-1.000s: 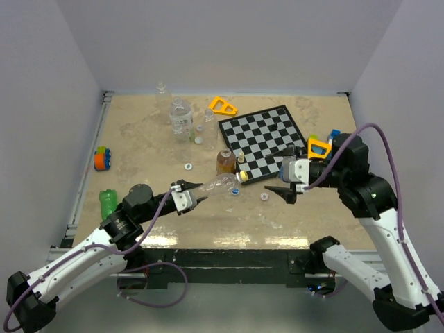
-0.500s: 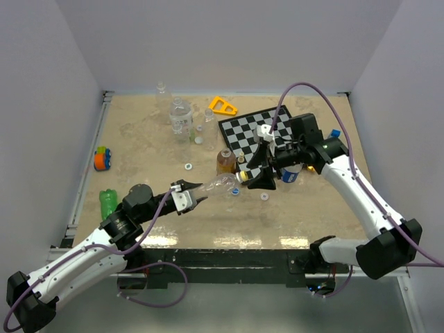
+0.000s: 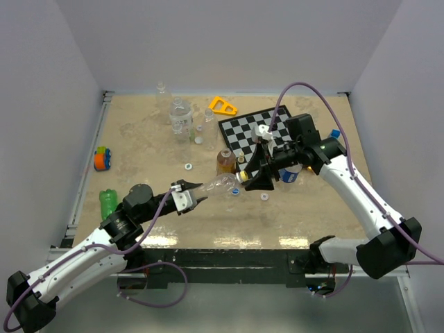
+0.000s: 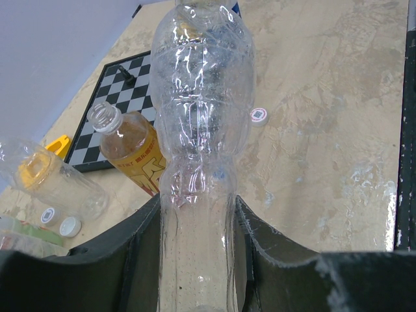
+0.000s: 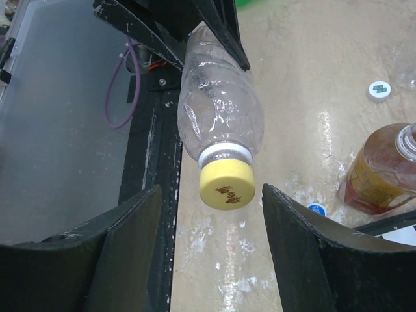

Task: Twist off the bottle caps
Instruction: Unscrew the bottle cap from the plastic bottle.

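A clear plastic bottle (image 3: 220,184) hangs level above the table, with my left gripper (image 3: 189,196) shut on its lower body. From the left wrist the bottle (image 4: 201,130) runs up between both fingers (image 4: 140,250). Its yellow cap (image 5: 226,184) points at my right gripper (image 5: 211,190), which stands open, one finger on each side of the cap with a gap on both sides. From above, the right gripper (image 3: 248,173) meets the yellow cap (image 3: 238,177) near the table's middle.
An uncapped amber bottle (image 3: 224,161) stands just behind the cap, beside the chessboard (image 3: 267,139). A blue cap (image 3: 236,191) and a white cap (image 3: 264,197) lie loose under the held bottle. A green bottle (image 3: 107,203) lies at the left; clear bottles (image 3: 180,116) stand at the back.
My right arm has swung in from the right to the yellow cap, and its jaws have narrowed around it. The left arm and the bottle have not moved.
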### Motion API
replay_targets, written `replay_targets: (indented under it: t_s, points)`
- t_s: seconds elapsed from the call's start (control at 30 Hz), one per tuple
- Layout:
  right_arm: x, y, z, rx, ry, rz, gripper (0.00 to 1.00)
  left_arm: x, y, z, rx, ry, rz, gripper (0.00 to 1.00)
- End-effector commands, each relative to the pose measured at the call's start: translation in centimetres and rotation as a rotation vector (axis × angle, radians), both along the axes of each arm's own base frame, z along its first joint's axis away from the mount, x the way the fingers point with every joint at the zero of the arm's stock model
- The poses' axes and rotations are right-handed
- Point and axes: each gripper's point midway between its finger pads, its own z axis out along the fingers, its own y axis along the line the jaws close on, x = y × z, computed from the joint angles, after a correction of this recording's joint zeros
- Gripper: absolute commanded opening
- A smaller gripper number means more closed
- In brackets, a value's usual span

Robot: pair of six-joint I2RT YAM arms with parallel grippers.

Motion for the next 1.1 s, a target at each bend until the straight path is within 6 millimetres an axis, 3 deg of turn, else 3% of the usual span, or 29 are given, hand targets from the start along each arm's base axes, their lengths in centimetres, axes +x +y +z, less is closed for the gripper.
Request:
replay_targets:
  t_s: [0.0,0.13,0.23,0.53,0.67,0.8,0.9,1.07]
  points:
    - [-0.4,0.7,2.3,0.056,-0.024,0.036,0.66,0.3,-0.1,0.9,-0.029,-0.017,0.008,0.00]
    - [-0.4,0.8,2.5,0.061,-0.027,0.041,0.61,0.3,-0.1,0.8,-0.025,-0.017,0.007,0.00]
    - [-0.3,0.9,2.4,0.064,-0.021,0.045,0.51,0.3,-0.1,0.9,-0.027,-0.017,0.009,0.00]
    - [-0.5,0.8,2.2,0.055,-0.066,0.053,0.03,0.3,-0.1,1.0,-0.031,-0.015,0.011,0.00]
    - [-0.6,0.5,2.4,0.027,-0.170,0.066,0.00,0.0,-0.1,1.4,-0.054,-0.006,0.004,0.00]
    - [-1.2,0.2,2.4,-0.019,-0.374,0.139,0.00,-0.6,-0.2,1.6,-0.073,-0.001,-0.024,0.00]
    - [-2.1,-0.9,2.7,-0.027,-0.660,0.285,0.00,-1.5,-0.7,1.2,-0.071,0.008,-0.083,0.00]
    - [-1.7,-1.7,3.2,-0.020,-1.142,0.461,0.00,-3.2,-1.7,0.8,-0.066,0.032,-0.202,0.00]
